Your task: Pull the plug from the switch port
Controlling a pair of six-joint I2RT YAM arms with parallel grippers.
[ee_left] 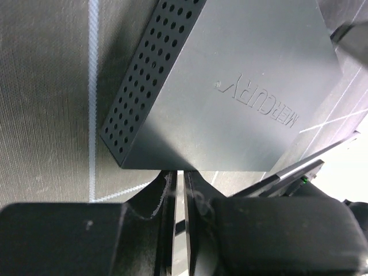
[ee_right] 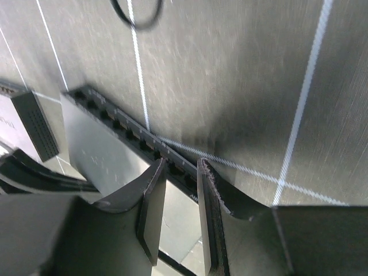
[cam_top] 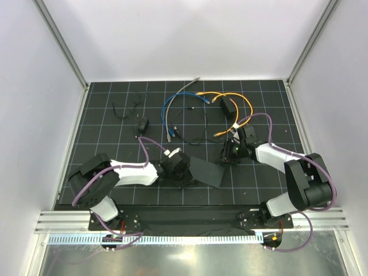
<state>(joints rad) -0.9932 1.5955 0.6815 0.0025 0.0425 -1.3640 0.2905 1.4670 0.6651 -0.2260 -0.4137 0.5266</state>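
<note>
Orange-cabled plug (cam_top: 219, 134) lies loose just beyond the right gripper (ee_right: 181, 167), whose narrowly parted, empty fingers face the switch port (ee_right: 146, 144) row, while the left gripper (ee_left: 178, 178), fingers almost together, presumably braces the switch (ee_left: 230, 86) against sliding.

Stuff I'm not seeing right now

The right gripper (ee_right: 181, 167) is covering part of the switch port (ee_right: 123, 129) row, the switch (ee_left: 230, 86) is running off the left wrist view's top edge, a blurry black loop (ee_right: 137, 14) is getting clipped on the right wrist, and overhead the plug (cam_top: 218, 134) is looking too tiny to judge.
</note>
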